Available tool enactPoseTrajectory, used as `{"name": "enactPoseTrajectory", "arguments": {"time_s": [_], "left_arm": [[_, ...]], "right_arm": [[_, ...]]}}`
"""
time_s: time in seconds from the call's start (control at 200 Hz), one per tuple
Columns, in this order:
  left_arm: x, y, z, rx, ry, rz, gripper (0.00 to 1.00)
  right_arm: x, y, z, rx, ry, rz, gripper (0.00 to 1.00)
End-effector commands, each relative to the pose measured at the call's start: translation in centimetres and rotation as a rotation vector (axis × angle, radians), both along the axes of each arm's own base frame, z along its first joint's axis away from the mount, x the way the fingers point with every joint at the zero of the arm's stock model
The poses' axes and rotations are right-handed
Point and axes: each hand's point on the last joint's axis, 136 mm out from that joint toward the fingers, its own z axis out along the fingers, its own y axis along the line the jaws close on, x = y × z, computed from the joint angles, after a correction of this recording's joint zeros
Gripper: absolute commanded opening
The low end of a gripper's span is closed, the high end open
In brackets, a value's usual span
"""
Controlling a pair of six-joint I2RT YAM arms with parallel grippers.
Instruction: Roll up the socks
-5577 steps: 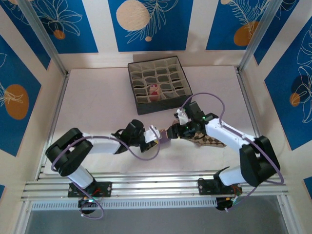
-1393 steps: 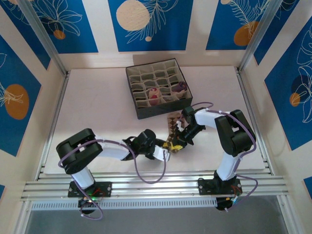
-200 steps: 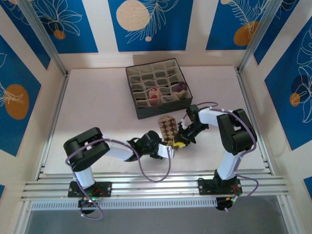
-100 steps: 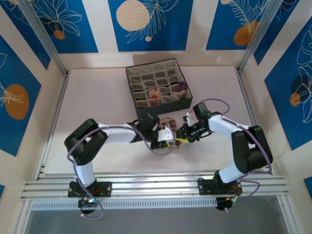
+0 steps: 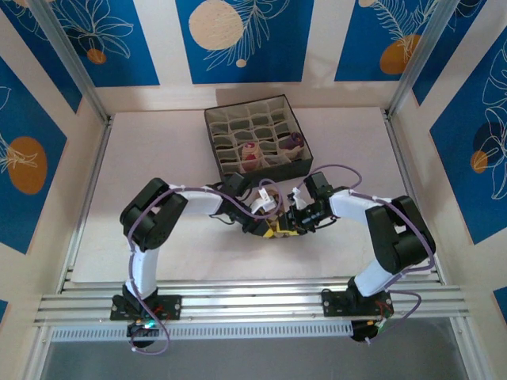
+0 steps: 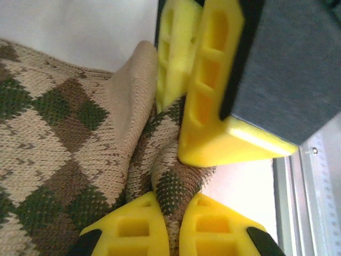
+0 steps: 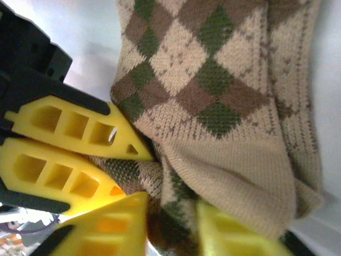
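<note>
Two grippers, two socks (image 6: 58,138).
We see the left gripper (image 6: 170,208) pressed tight on a bunched fold of the socks. The right gripper (image 7: 173,224) is closing on the same fold from the opposite side, the two sets of fingertips almost touching. The socks lie on the table (image 5: 158,158) just in front of the box (image 5: 281,170).

Blue-and-cream leaf-print walls (image 5: 269,47) (orange, cream discs) w/ white table (image 5: 158,158), alu rails (image 5: 253,305).

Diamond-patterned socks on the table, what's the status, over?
Left gripper shut on brown-cream diamond-patterned knit socks. Right gripper closing on same socks' bunched end. Grey fabric compartment box stands apart, farther back; nothing in the way.
</note>
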Motion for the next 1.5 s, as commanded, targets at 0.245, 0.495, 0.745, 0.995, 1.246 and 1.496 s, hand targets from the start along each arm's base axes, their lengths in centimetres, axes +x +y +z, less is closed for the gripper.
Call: {"name": "enactPoseTrajectory", "arguments": {"time_s": [0.245, 0.495, 0.745, 0.995, 1.246, 1.496], "left_arm": [[0.4, 2.2, 3.2, -0.076, -0.366, 0.048, 0.26], [-0.6, 3.7, 7.0, -0.111, -0.879, 0.009, 0.33], [-2.7, 1.2, 4.4, 0.070, -1.278, -0.174, 0.39], [-1.5, -0.9, 0.7, 0.192, -1.330, -0.223, 0.45], [1.1, -0.6, -1.3, 0.324, -1.339, -0.113, 0.27], [-1.3, 1.3, -2.3, 0.230, -0.907, -0.149, 0.00]], "right_arm": [[-1.4, -2.6, -3.4, -0.257, 0.212, -0.060, 0.02], [-1.5, -1.8, -3.0, -0.250, 0.231, -0.030, 0.01], [-1.5, -1.2, -2.7, -0.243, 0.265, 0.000, 0.01], [-2.1, -1.0, -3.0, -0.239, 0.307, 0.011, 0.02], [-3.6, -0.8, -2.4, -0.210, 0.327, 0.028, 0.06], [-2.1, 0.0, 1.7, -0.047, 0.214, -0.017, 0.46]]}}
